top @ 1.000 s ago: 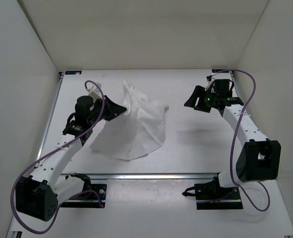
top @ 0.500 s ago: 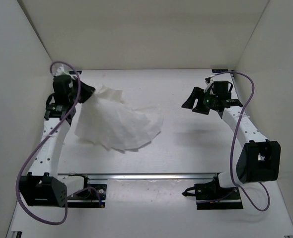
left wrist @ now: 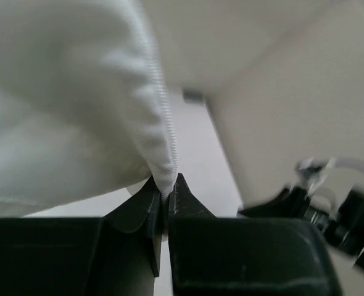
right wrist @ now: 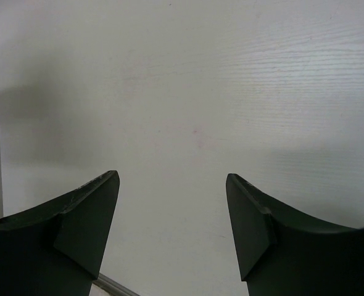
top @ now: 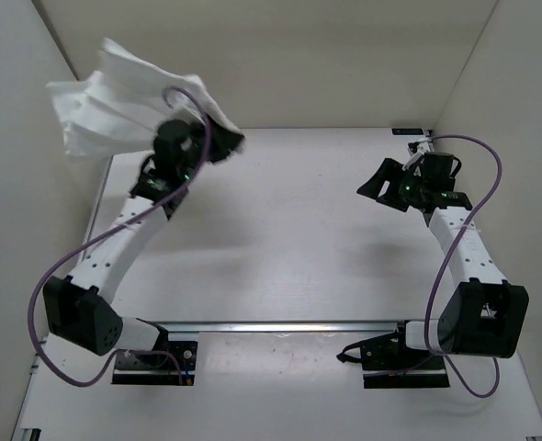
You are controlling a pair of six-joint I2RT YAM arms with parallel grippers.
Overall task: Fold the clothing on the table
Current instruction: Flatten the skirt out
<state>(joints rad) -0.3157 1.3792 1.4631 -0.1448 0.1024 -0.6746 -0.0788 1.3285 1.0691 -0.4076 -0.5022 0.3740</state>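
Counting one table (top: 299, 257), two grippers, one clothing (top: 115, 96) piece, right gripper (top: 381, 184) wide apart and empty over table's right side, left gripper (top: 227, 145) pinching clothing edge, clothing airborne above far-left corner, bunched left of that gripper.

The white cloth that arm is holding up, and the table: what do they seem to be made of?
The clothing looks like thin, soft, matte white fabric: it bunches in loose folds, and a ribbed hem shows where the left gripper pinches it. The table looks like matte white laminate or painted board, with faint grain lines close up; which, I cannot tell.
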